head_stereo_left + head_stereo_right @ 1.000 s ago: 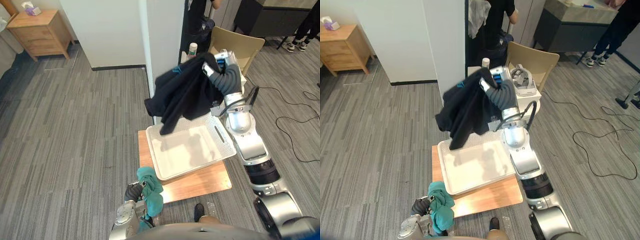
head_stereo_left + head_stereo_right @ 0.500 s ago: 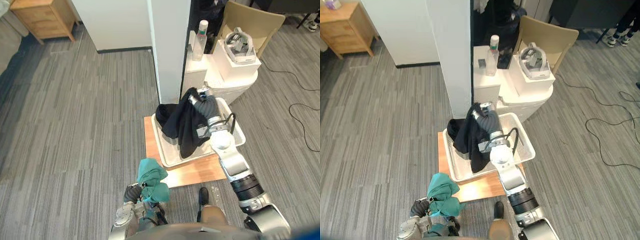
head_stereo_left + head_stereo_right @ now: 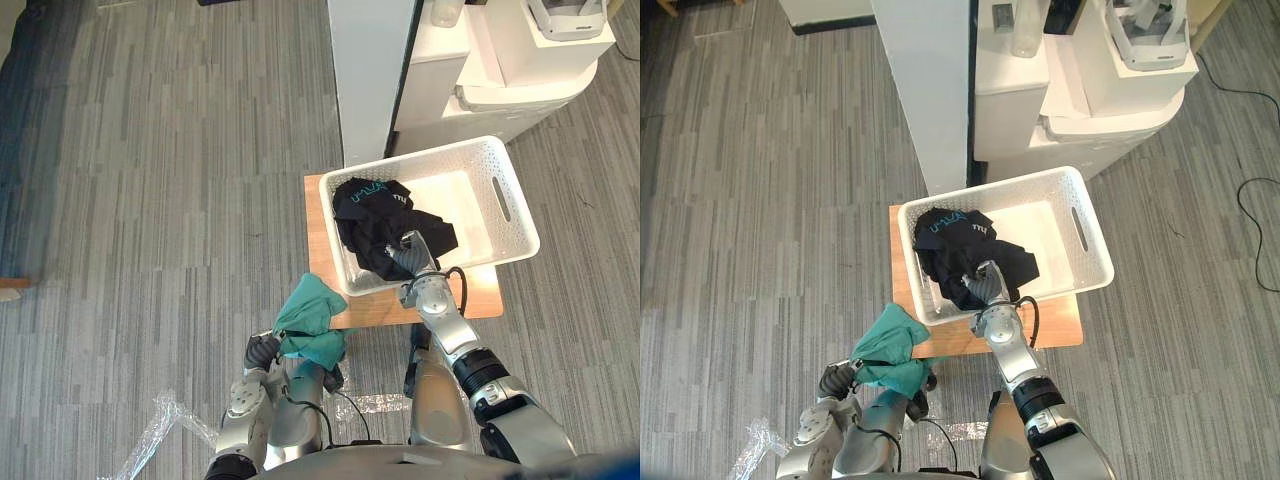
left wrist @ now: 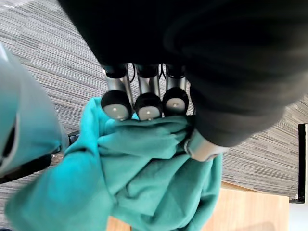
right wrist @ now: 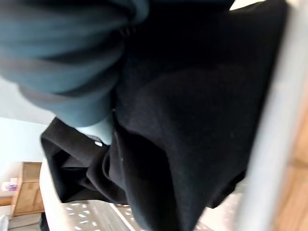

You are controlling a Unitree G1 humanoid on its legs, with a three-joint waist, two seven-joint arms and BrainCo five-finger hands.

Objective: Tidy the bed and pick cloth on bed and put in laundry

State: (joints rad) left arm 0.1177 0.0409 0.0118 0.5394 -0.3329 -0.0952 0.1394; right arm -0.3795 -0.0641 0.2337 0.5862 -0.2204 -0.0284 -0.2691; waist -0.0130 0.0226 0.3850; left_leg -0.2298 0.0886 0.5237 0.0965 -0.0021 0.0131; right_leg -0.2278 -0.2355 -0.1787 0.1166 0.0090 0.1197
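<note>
— Black cloth (image 3: 375, 215) lies in the white laundry basket (image 3: 516, 207), bunched toward its left end. Basket sits on a low wooden surface (image 3: 480, 295). Count that one done?
— Nearly. Right hand (image 3: 408, 252) is at the heap's near edge, fingers buried in fabric; can't tell if released. Pulling clear remains.
— Other piece?
— Teal cloth (image 3: 312, 322) is outside the basket, near its front-left corner. Left hand (image 3: 262, 352) fingers (image 4: 147, 107) clenched round it. Yet to go in. State of the bed: cannot tell.
— Change from half a second back?
— Then the black cloth hung from the raised right hand, trailing into the basket; now it's settled inside, hand lower. Camera swung too. Teal stayed gripped.
</note>
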